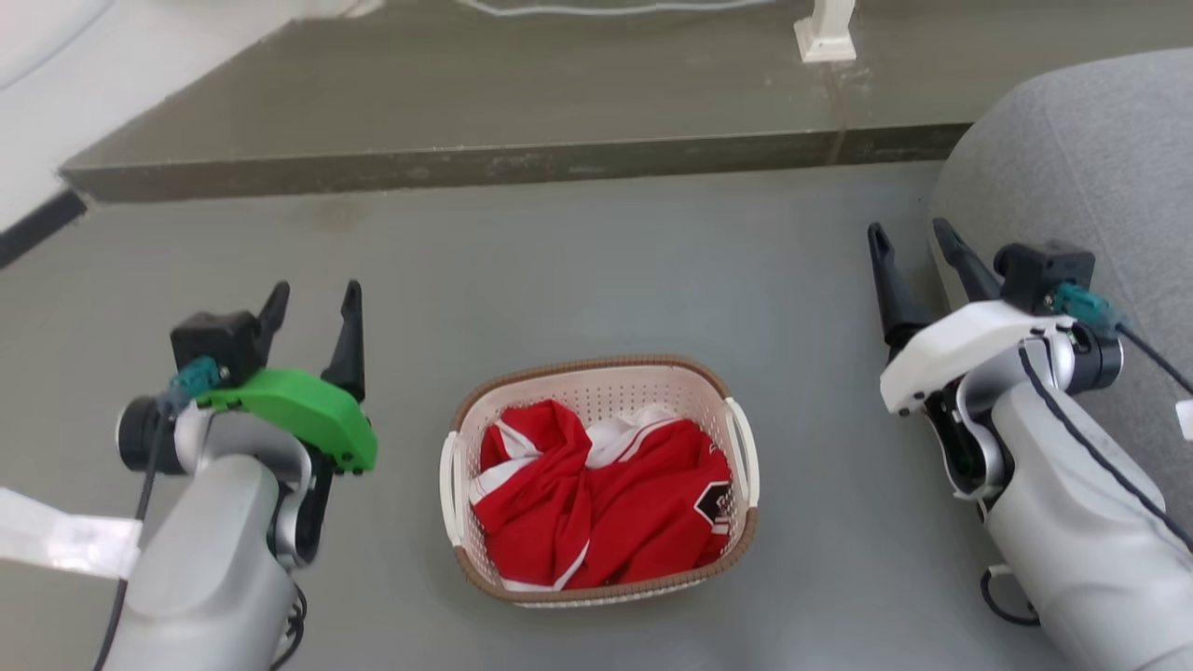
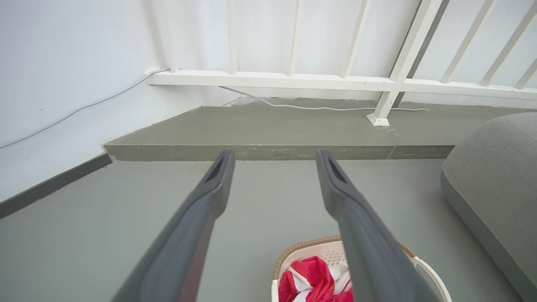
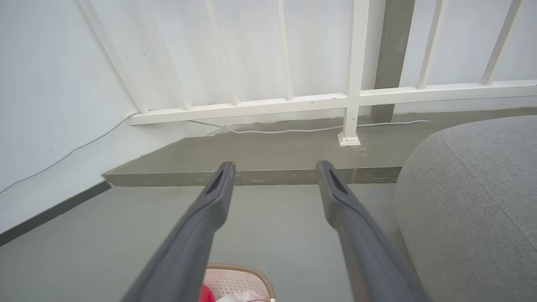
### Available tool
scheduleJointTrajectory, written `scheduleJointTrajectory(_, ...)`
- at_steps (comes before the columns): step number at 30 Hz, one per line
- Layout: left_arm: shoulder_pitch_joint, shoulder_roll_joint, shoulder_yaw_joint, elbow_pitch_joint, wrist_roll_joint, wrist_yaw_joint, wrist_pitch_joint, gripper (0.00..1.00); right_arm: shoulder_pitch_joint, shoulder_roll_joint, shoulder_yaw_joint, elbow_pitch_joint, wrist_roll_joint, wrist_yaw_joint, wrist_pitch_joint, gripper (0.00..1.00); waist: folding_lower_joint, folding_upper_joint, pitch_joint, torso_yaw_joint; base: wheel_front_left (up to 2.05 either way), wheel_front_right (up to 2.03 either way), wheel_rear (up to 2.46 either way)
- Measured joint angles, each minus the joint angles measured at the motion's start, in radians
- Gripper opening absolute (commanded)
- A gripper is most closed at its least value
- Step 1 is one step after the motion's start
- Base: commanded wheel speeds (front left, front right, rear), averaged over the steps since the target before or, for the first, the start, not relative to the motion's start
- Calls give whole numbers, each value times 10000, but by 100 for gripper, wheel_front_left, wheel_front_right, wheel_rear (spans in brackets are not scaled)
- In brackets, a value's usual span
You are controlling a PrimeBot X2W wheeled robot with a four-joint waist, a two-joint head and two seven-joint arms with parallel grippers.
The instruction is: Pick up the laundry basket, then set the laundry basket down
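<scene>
Spread left claw (image 1: 315, 291), right claw (image 1: 909, 228); laundry basket (image 1: 596, 365) between, untouched

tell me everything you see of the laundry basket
The laundry basket is rounded-rectangular cream-white perforated plastic, with a brown woven-look rim and white loop handles on both sides. It stands upright on the grey floor, holding a crumpled red and white garment. The left end effector and right end effector are clear of it.

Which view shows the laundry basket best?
The head view: the whole laundry basket, rim, both handles, red cloth inside. The left wrist view shows one end at its bottom edge; the right wrist view, a small corner.
</scene>
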Motion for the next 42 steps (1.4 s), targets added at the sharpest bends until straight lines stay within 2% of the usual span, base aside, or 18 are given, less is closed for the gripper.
scheduleJointTrajectory(17, 2034, 142, 330, -2123, 357, 608, 0, 100, 1753, -165, -412, -1622, -550, -286, 0, 100, 0, 0, -684, -64, 0, 0, 0)
scheduleJointTrajectory(28, 3179, 184, 621, -2907, 617, 779, 0, 100, 2699, -226, -665, -2234, -704, -529, 0, 100, 0, 0, -847, -50, 0, 0, 0)
scheduleJointTrajectory(42, 3986, 280, 869, -3843, 970, 894, 0, 100, 3408, -288, -863, -2874, -995, -616, 0, 100, 0, 0, -940, 12, 0, 0, 0)
